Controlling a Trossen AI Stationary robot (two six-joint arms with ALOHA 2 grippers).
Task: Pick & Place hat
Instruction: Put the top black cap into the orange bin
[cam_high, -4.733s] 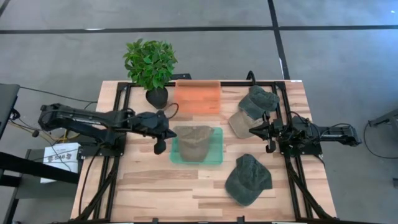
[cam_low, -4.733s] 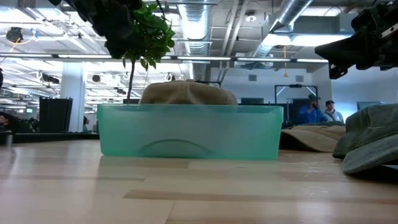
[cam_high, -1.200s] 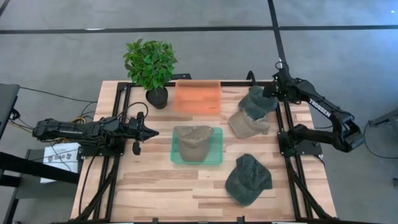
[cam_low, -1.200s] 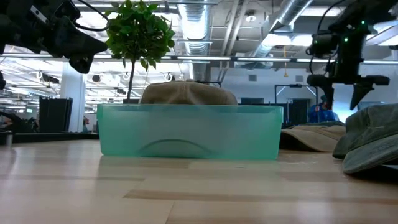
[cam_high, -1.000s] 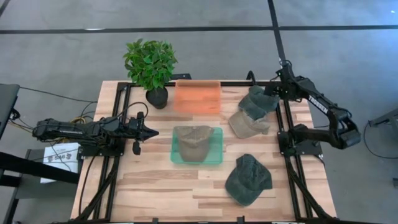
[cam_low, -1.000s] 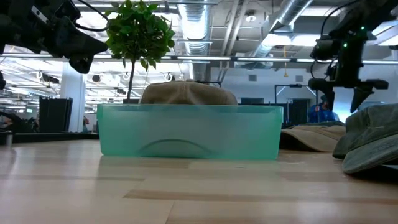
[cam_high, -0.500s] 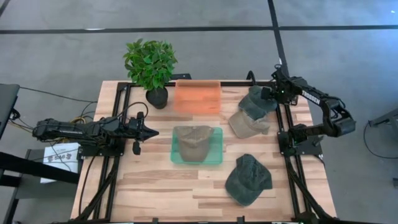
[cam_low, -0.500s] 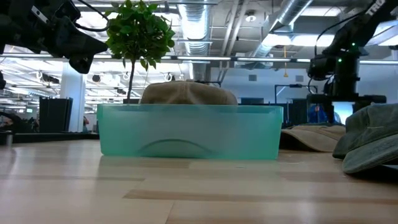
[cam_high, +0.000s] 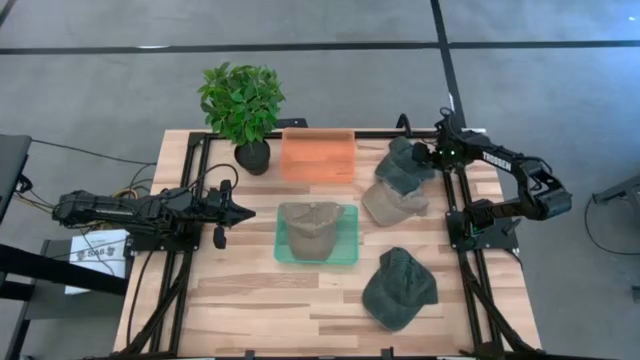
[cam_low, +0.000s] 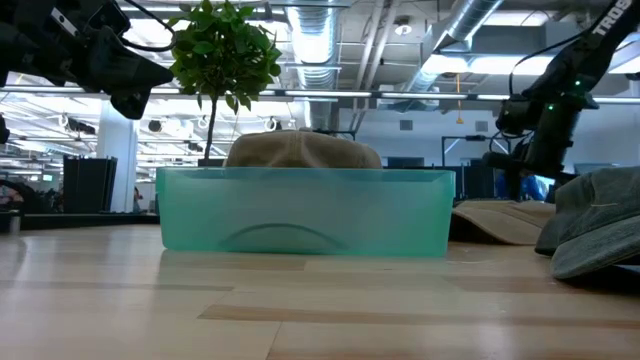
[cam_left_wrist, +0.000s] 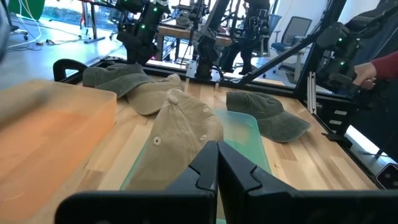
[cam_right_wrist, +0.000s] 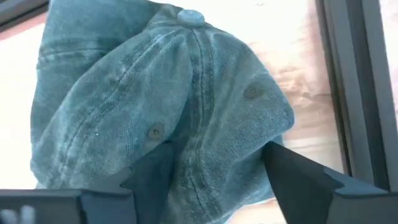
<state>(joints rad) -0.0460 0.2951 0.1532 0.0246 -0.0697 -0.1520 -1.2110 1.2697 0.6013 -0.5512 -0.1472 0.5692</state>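
A dark green hat (cam_high: 404, 165) lies at the table's far right, its edge resting on a tan hat (cam_high: 392, 204). My right gripper (cam_right_wrist: 221, 168) is down on the green hat's crown, open, one finger on either side of a raised part of the crown. A second green hat (cam_high: 400, 290) lies near the front. Another tan hat (cam_high: 312, 228) sits in the teal bin (cam_high: 349, 250). My left gripper (cam_high: 246, 212) hovers shut, left of the bin, holding nothing. My right gripper has its open fingers (cam_right_wrist: 155, 174) set on the green hat's crown (cam_right_wrist: 205, 106), just below the top button, with the cloth bulging up between them. The fingers come from above, slanting in from the table's right. The hat lies on the table and on the tan hat.
An orange bin (cam_high: 318, 156) and a potted plant (cam_high: 242, 105) stand at the table's far edge. Black rails (cam_high: 455, 200) run along both sides of the table. Bare wood lies at the front left. People show in the room beyond.
My right gripper has come down and toward the table's far edge, onto the green hat's crown. The green hat and the tan hat under it have slid slightly toward the left.
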